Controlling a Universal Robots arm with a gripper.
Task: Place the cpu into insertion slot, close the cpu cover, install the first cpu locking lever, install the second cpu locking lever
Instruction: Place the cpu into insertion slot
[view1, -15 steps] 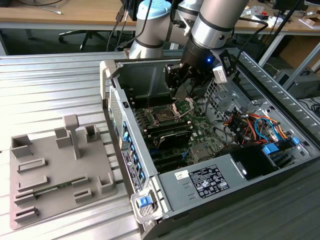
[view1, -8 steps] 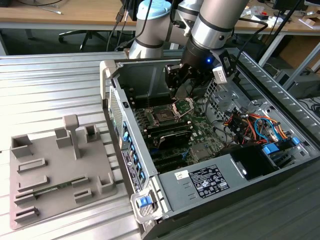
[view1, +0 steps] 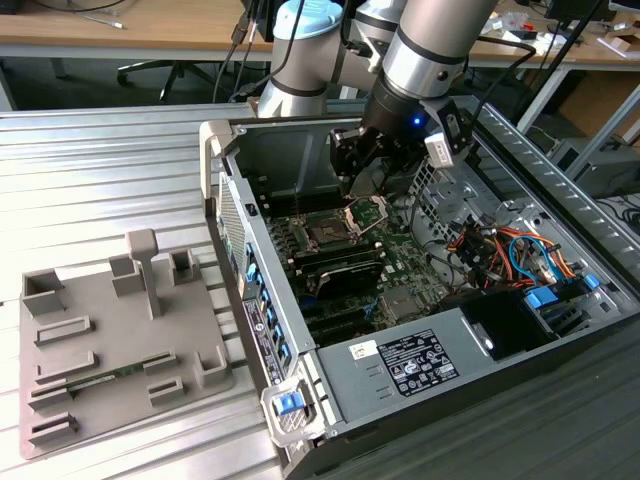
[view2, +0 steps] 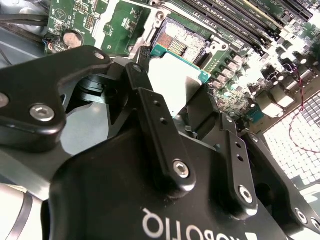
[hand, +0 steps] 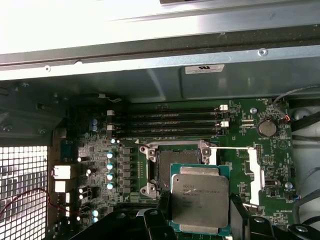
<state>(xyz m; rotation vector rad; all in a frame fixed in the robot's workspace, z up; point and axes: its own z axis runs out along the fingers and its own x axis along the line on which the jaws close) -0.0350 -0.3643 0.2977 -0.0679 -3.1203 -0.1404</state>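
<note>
Claw (hand: 200, 217) clamped on the cpu (hand: 200, 195), chip held flat. Insertion slot (hand: 163, 167) lies open beneath, offset from the cpu toward the memory slots (hand: 165, 122). Not seated yet.

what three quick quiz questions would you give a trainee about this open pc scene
1. True or false: the flat square silver-grey cpu is not yet seated in the square dark-centred, silver-rimmed insertion slot.
2. The thin silver metal cpu cover is: A) swung open, B) shut over the slot, C) removed from the case.
3. What do the black fingers hold?
Key: 1 true; 2 A; 3 the cpu.
</note>
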